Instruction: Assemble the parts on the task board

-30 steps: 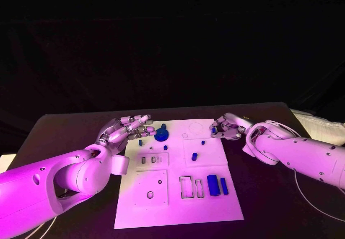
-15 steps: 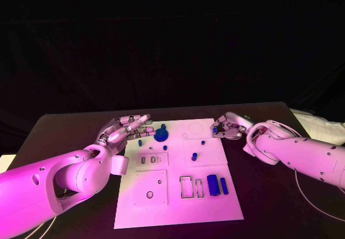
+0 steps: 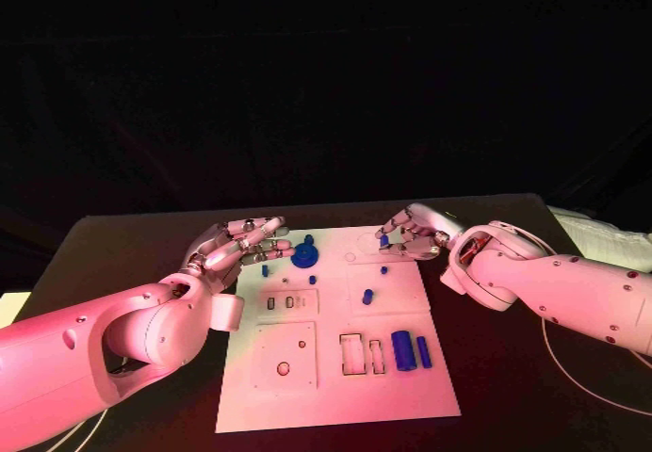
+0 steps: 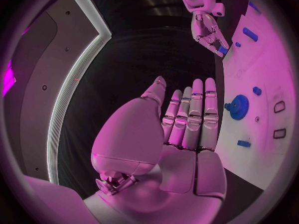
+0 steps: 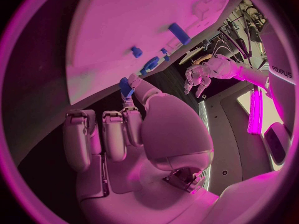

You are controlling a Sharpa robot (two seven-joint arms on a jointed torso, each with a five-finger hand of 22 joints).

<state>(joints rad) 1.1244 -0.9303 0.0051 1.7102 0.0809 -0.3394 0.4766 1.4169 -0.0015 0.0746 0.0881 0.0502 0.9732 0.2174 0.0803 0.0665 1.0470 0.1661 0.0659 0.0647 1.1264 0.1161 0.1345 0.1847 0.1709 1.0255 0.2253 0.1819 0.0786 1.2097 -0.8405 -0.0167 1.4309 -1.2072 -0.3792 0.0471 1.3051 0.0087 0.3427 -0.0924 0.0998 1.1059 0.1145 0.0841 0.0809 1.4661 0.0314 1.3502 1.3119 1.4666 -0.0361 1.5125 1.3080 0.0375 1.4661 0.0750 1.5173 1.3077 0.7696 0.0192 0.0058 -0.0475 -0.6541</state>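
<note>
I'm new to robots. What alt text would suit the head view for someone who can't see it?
Two white robot arms reach over a white board on a black table. The right hand holds a small blue piece in its fingers above the board's far end, while the left hand hovers open beside a blue gear. More blue pieces lie on the board.

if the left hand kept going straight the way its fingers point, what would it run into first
Probably the blue gear-shaped part standing near the far edge of the task board. The left hand, open with fingers apart, points across the board's far left corner toward it. Depth is unclear, so it might pass above.
</note>
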